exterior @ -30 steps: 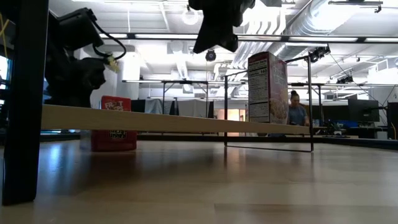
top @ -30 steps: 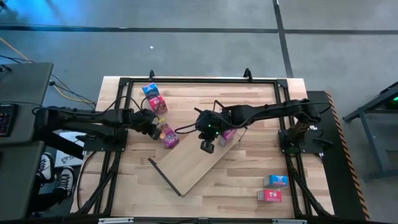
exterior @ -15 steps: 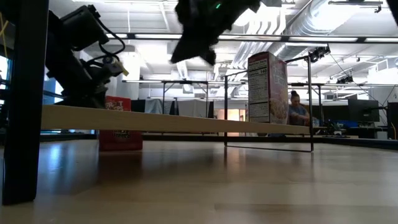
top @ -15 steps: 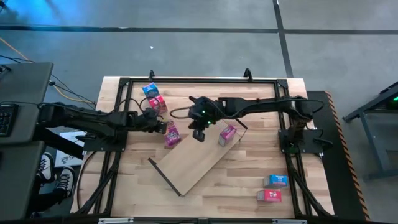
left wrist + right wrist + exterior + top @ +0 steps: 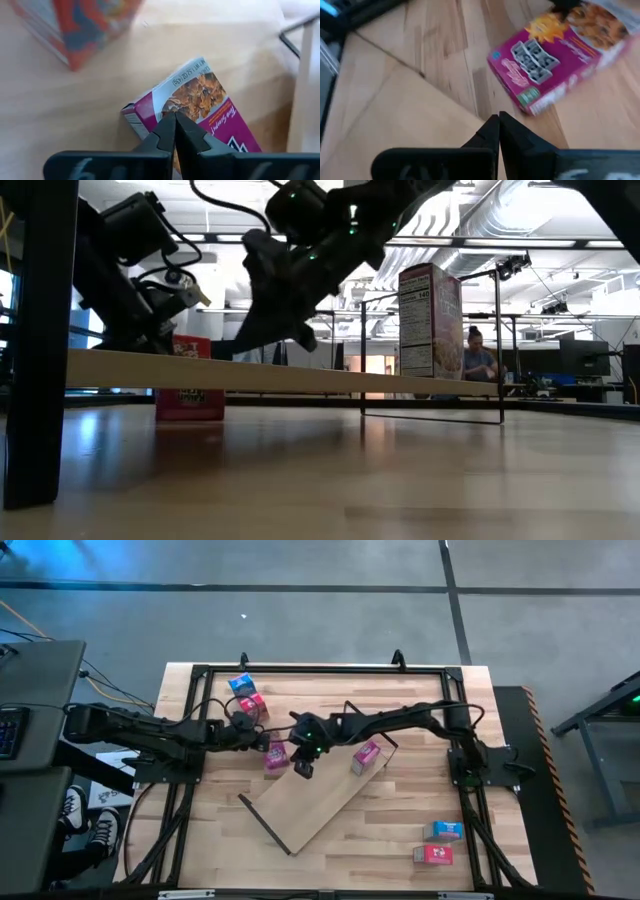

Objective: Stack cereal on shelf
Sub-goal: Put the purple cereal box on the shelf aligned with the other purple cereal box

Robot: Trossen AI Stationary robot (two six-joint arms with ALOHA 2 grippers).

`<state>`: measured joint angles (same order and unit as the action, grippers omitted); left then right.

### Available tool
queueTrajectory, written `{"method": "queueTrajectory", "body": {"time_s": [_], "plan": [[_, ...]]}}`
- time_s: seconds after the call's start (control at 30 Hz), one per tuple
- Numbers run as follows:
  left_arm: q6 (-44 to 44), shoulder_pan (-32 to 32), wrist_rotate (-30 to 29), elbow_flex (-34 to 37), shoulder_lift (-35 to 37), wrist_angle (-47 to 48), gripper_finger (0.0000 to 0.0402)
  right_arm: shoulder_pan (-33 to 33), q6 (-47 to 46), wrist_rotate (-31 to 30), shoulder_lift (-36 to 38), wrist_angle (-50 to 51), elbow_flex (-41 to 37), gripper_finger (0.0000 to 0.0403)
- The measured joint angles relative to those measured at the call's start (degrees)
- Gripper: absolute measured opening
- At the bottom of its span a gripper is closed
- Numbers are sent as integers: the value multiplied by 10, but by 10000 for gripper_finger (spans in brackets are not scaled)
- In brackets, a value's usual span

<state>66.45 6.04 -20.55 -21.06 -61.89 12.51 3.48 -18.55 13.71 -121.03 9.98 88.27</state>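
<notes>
A pink box (image 5: 275, 756) lies flat on the bench (image 5: 400, 830), just off the shelf (image 5: 315, 802) end. Both grippers are pinched together and empty. The left gripper (image 5: 262, 746) and right gripper (image 5: 302, 768) flank it (probably to nudge it, not grab it). Another pink box (image 5: 366, 756) already stands on the shelf.

One pink cereal box (image 5: 366, 756) stands on the tilted shelf (image 5: 310, 802); five off it.

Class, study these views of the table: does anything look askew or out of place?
Yes. The shelf sits diagonally across the table rather than square to its edges. A pink box lies flat on the table beside the shelf's end, while another pink box already stands on the board.
</notes>
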Motion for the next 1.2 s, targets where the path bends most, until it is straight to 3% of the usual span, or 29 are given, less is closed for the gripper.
{"method": "queueTrajectory", "body": {"time_s": [0.2,0.47,0.83,1.2], "plan": [[33,0,-36,0,-1,-2,0,-8,-11,-16,-9,-23,0,0],[34,-1,-40,0,-1,-7,0,-14,-51,-39,-38,-71,0,0],[4,-1,-40,0,2,-35,0,-17,-62,-55,-54,-84,0,0],[-66,-1,-38,0,2,-34,0,-35,-80,-112,-71,-88,0,0]]}}
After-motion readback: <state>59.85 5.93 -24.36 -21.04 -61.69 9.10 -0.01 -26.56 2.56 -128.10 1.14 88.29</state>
